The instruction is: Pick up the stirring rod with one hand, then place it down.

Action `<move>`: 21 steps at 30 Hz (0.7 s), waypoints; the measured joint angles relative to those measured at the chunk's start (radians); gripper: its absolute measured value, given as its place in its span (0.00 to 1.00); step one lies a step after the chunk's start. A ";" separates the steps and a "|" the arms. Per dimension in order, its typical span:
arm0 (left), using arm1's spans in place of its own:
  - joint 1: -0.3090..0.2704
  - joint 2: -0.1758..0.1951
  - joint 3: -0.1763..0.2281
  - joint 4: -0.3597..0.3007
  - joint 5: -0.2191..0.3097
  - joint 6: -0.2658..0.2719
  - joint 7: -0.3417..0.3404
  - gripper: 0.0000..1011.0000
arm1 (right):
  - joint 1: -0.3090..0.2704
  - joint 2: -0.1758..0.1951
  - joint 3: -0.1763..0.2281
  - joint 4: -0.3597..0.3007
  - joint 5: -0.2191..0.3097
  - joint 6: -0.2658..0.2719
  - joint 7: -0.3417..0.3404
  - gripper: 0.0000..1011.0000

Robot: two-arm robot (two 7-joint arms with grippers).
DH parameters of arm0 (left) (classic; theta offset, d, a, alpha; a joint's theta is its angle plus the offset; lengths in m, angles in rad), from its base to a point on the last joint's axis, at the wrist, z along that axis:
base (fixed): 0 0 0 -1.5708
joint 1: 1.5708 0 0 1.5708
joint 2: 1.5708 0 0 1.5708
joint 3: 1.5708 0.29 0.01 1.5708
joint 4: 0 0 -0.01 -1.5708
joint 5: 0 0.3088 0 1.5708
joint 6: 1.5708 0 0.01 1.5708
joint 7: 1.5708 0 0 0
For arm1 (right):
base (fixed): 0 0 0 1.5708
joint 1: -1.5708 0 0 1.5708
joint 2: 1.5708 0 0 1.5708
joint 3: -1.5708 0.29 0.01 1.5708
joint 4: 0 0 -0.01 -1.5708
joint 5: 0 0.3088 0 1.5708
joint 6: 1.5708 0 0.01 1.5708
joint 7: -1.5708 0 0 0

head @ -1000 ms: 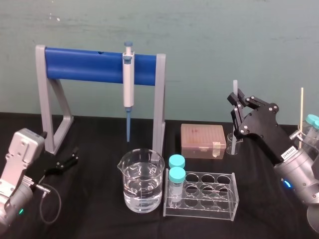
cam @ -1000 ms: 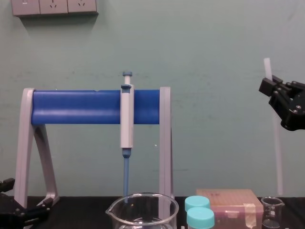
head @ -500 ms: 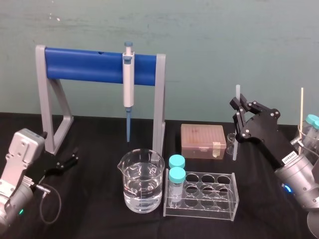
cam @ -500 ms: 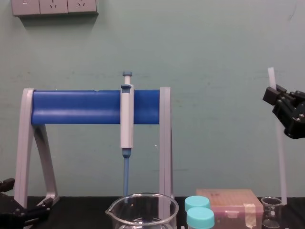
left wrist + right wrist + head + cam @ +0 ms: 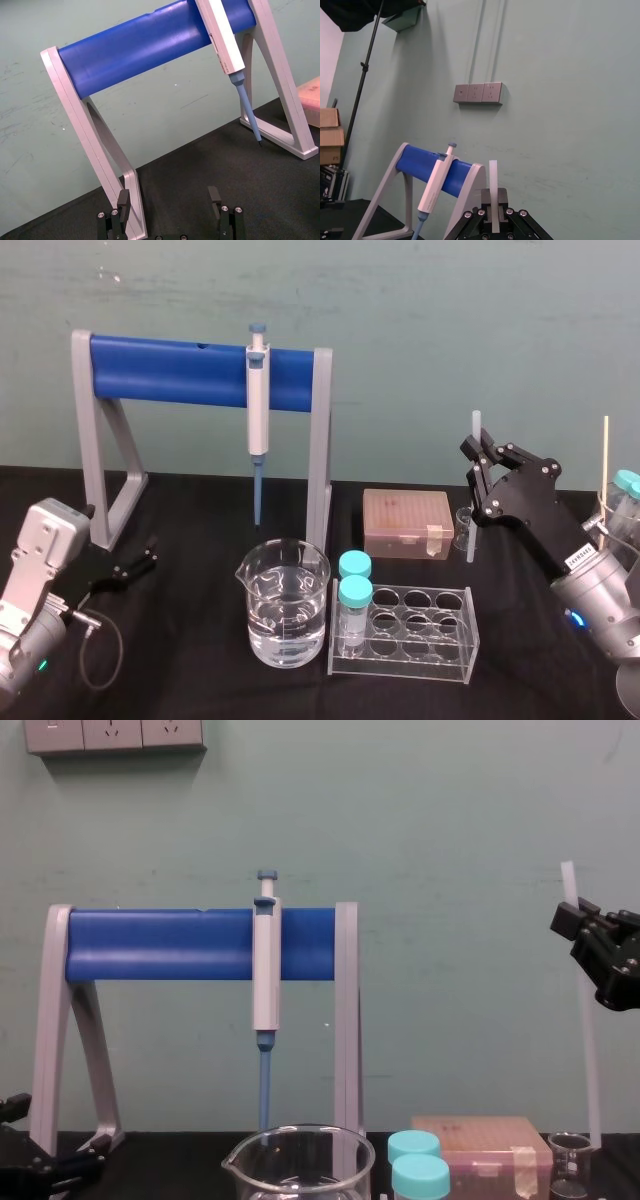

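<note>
**A:** Head view?
**B:** The black, angular right gripper (image 5: 484, 454) is clamped near the top of the thin, translucent white stirring rod (image 5: 470, 538). The rod is upright, its foot by the small clear glass beaker (image 5: 462, 524). The pick-up looks done.
**A:** Left wrist?
**B:** The left gripper (image 5: 169, 199) is idle, fingers apart, well left of the beaker.
**A:** Right wrist?
**B:** The rod is pinched between the fingers.
**A:** Chest?
**B:** Its foot is level with the beaker's rim. I can't tell if it's inside or beside. Setting it down and letting go remain.

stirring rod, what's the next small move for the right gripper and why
Probably lower the right gripper before letting go: it's shut on the stirring rod near its top, and the rod's lower end is still in the air by the small beaker, inside or beside unclear. The left gripper sits parked.
</note>
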 joint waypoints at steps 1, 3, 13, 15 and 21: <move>0.000 0.000 0.000 0.000 0.000 0.000 0.000 0.99 | 0.000 0.000 0.000 0.000 0.000 0.000 0.000 0.07; 0.000 0.000 0.000 0.000 0.000 0.000 0.000 0.99 | 0.000 0.000 0.000 0.000 0.000 0.000 0.000 0.07; 0.000 0.000 0.000 0.000 0.000 0.000 0.000 0.99 | 0.001 0.001 -0.001 0.000 0.001 -0.001 0.001 0.07; 0.000 0.000 0.000 0.000 0.000 0.000 0.000 0.99 | 0.001 0.001 -0.001 0.000 0.001 -0.001 0.001 0.07; 0.000 0.000 0.000 0.000 0.000 0.000 0.000 0.99 | 0.001 0.001 -0.001 0.000 0.001 -0.002 0.001 0.07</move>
